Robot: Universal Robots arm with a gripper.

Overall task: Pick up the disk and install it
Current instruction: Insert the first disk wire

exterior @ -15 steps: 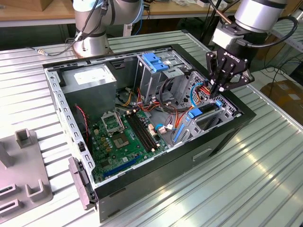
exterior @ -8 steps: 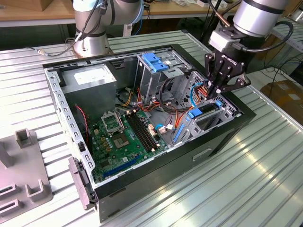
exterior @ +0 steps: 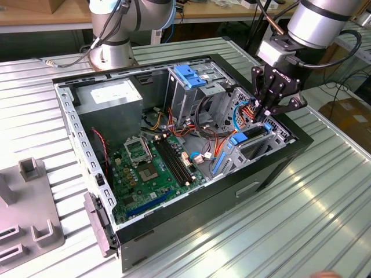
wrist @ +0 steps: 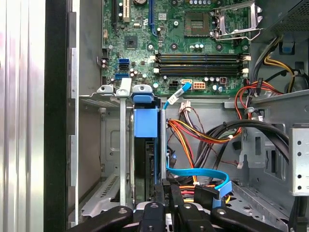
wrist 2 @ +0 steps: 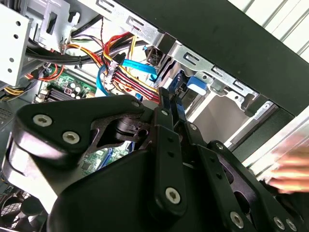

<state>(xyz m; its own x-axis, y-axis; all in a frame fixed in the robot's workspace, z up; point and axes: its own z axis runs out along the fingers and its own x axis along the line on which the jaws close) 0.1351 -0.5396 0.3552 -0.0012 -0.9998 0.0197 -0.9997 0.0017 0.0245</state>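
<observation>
Blue plastic rails mark the disk (wrist: 146, 145), a flat dark grey metal hard drive that stands on edge in the silver metal drive bay (wrist: 108, 145) at the front corner of the open black computer case (exterior: 278, 168), right against the case's front wall and well apart from the green motherboard (exterior: 153, 168). In the first wrist view the drive sits partway down the bay's slot, its blue tab end pointing toward the motherboard. The black multi-link gripper (exterior: 268, 113) hangs directly over that bay, and in both wrist views its fingers reach down along the drive's near end; they look pressed together on the disk's edge, though the contact itself is hidden behind the linkage, so this is a judgement rather than a clear sight. The step in hand appears to be seating the drive. To do it well, the drive should stay parallel to the bay's walls so both rails ride their guides evenly; any tilt could jam a rail against the sheet metal. The flat blue data cable (wrist: 198, 176) and the bundle of red, yellow and orange power wires (wrist: 203, 133) lie just beside the bay, toward the case's middle, and should stay out of the slot. A blurred hand (wrist 2: 289, 166) shows outside the case's front wall.
</observation>
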